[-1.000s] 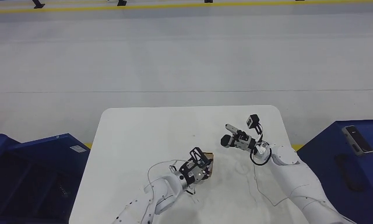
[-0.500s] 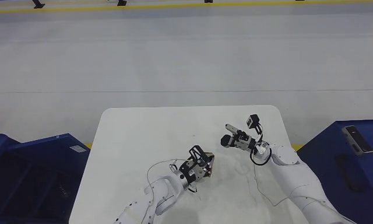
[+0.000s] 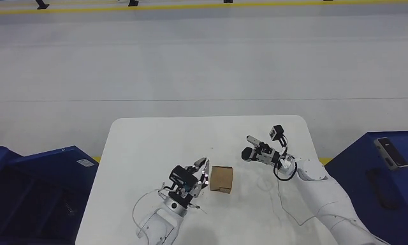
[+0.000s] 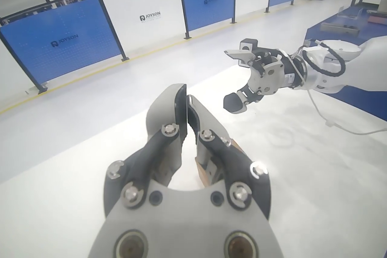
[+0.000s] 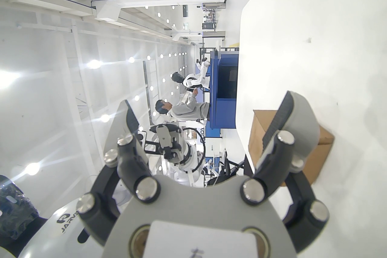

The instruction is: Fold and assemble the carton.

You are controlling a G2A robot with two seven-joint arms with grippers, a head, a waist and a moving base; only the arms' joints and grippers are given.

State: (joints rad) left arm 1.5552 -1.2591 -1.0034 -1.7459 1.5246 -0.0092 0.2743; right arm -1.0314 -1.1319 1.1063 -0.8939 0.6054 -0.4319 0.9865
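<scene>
A small brown carton (image 3: 222,178) sits closed on the white table (image 3: 159,143), free of both grippers. My left gripper (image 3: 203,165) is just to its left, fingers pressed together with nothing between them. In the left wrist view a brown carton edge (image 4: 202,173) peeks from behind the shut left gripper (image 4: 186,100). My right gripper (image 3: 246,148) rests open to the carton's upper right, pointing towards it. In the right wrist view the carton (image 5: 259,132) lies beyond the open right gripper (image 5: 208,112), partly behind one finger (image 5: 287,117). The right gripper (image 4: 239,78) also faces the left wrist camera.
Dark blue bins stand off the table on the left (image 3: 44,181) and on the right (image 3: 376,162). A thin white cable (image 3: 275,189) lies on the table by the right arm. Bare tabletop stretches behind the carton.
My left gripper has lifted away from the carton and drawn back to the left, still shut. The carton rests alone on the table. The right arm has not moved.
</scene>
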